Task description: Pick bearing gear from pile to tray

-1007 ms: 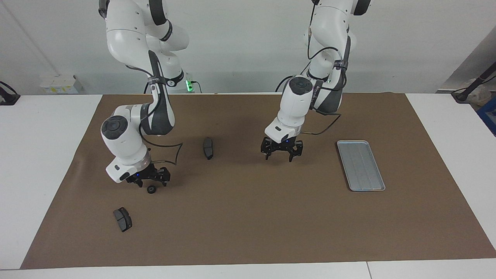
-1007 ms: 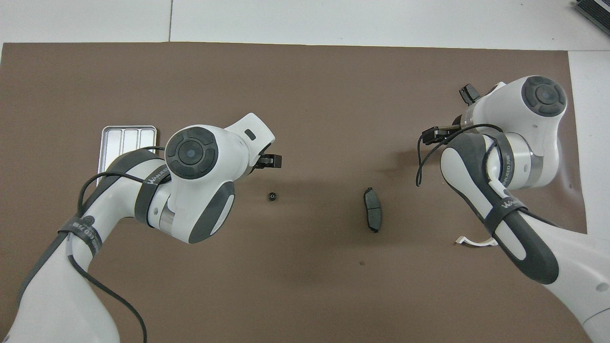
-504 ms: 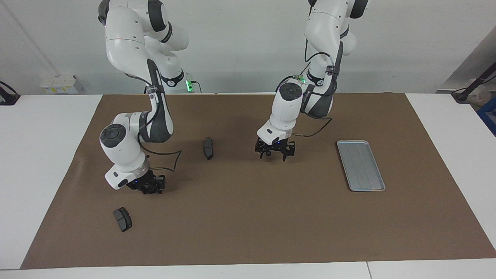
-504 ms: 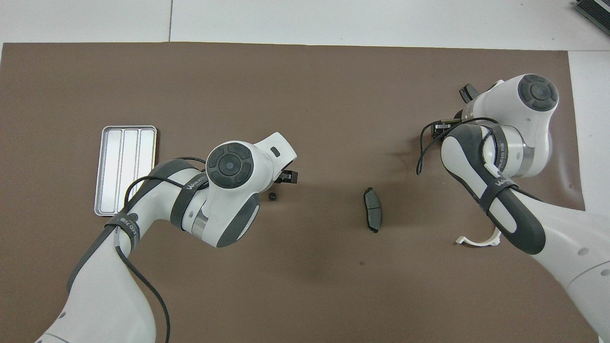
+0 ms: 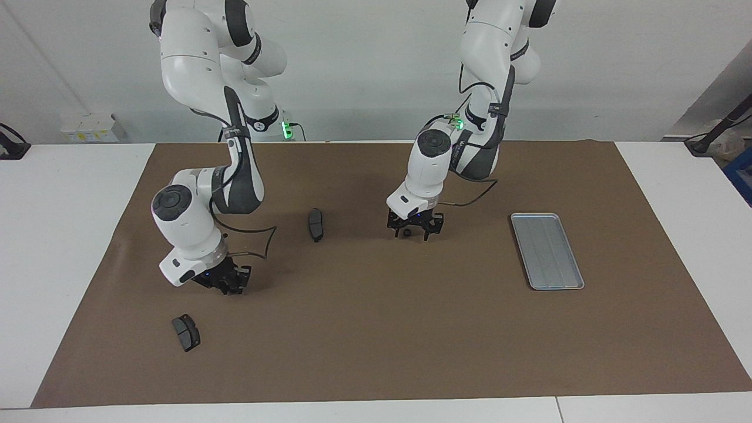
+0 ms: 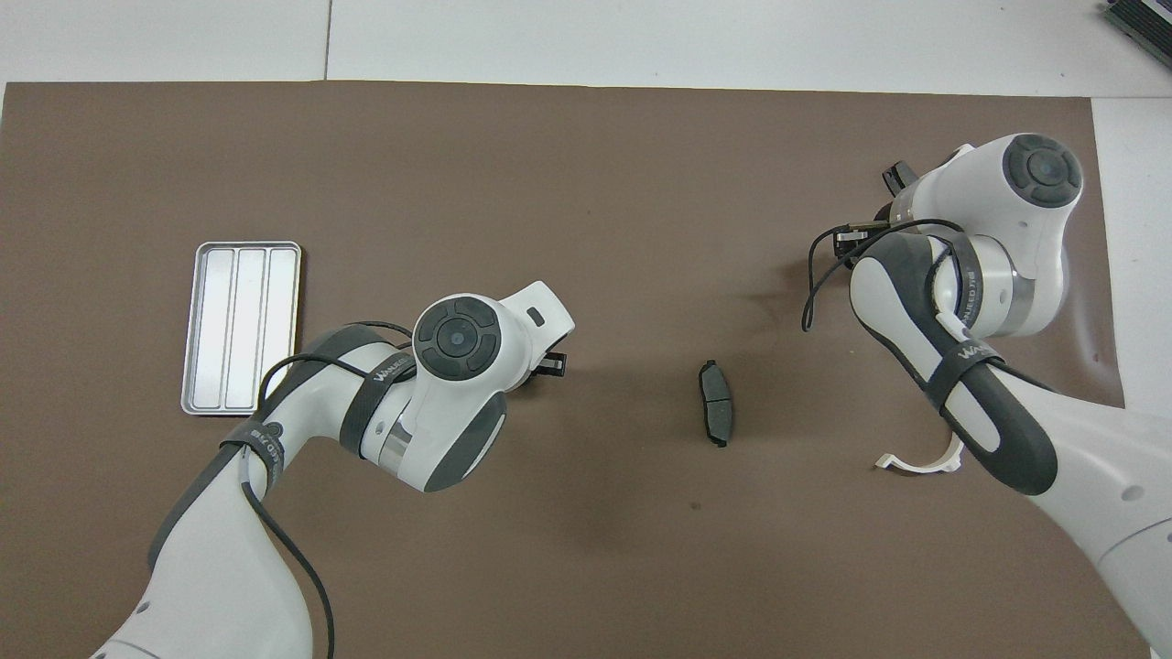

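The tray (image 5: 546, 249) lies empty on the brown mat (image 5: 376, 341) that covers the worktop (image 5: 70, 235), toward the left arm's end.

From the tray toward the right arm's end, and a little nearer the robots, a small black gear (image 5: 406, 234) sits on the mat. The left claw (image 5: 413, 235) is down over it, released, its fingers spread to either side of the gear with no grip that I can see. From above, the arm hides both gear and fingertips.

Further from the tray the same way lies a dark pad (image 5: 315, 224), apart from the claw.

Well away from the tray, near the right arm's end, the right claw (image 5: 229, 283) is low at the mat and clenched, fingers drawn together. What sits between them, I cannot tell.

A second pad (image 5: 186, 332) lies farther from the robots than that claw, and farthest of all from the tray. A white bracket (image 6: 916, 464) shows from above only, beside the right arm, nearer the robots than the tray.
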You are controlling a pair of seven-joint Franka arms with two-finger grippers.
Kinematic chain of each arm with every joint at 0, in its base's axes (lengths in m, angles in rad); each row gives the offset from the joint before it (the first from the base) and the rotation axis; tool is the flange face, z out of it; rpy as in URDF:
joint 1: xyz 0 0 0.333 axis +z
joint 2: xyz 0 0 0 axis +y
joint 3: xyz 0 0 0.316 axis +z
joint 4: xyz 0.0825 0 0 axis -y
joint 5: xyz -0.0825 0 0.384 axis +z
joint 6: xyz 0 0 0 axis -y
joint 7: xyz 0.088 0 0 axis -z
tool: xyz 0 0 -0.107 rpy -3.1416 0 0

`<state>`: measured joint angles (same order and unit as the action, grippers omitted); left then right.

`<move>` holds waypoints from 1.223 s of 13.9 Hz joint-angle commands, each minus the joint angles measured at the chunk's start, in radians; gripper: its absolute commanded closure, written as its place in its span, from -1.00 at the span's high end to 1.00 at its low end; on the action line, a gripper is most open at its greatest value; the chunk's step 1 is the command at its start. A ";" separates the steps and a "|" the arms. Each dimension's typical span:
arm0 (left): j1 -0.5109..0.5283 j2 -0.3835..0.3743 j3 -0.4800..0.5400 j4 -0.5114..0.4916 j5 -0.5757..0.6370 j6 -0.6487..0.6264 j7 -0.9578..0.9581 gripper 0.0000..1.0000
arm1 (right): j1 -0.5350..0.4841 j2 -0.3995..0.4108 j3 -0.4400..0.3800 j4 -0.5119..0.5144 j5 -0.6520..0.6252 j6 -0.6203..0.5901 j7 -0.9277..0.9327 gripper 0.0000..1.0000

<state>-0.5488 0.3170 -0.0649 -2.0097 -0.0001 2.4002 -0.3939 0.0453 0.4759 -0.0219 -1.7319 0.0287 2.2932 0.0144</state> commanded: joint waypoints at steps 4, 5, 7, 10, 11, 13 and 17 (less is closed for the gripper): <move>-0.037 -0.042 0.017 -0.066 -0.003 0.011 -0.005 0.31 | 0.025 -0.100 0.007 -0.006 0.022 -0.096 0.028 -0.92; -0.042 -0.044 0.017 -0.072 -0.003 0.013 -0.005 0.27 | 0.028 -0.117 0.007 -0.008 0.022 -0.116 0.038 -0.93; -0.049 -0.045 0.017 -0.073 -0.003 0.008 -0.005 0.20 | 0.053 -0.147 0.007 -0.008 0.022 -0.141 0.067 -0.93; -0.049 -0.047 0.017 -0.077 -0.003 0.007 -0.005 0.07 | 0.079 -0.181 0.007 -0.008 0.022 -0.170 0.113 -0.93; -0.051 -0.050 0.017 -0.078 -0.003 0.007 -0.005 0.02 | 0.087 -0.192 0.007 -0.008 0.022 -0.173 0.136 -0.93; -0.060 -0.050 0.017 -0.078 -0.003 0.005 -0.005 -0.09 | 0.122 -0.213 0.007 -0.008 0.022 -0.188 0.197 -0.93; -0.062 -0.050 0.017 -0.080 -0.003 0.007 -0.005 -0.26 | 0.203 -0.232 0.007 -0.008 0.022 -0.190 0.312 -0.93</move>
<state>-0.5933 0.3002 -0.0638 -2.0518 -0.0001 2.3999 -0.3939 0.2259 0.2628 -0.0165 -1.7279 0.0326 2.1174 0.2810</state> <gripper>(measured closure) 0.608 0.656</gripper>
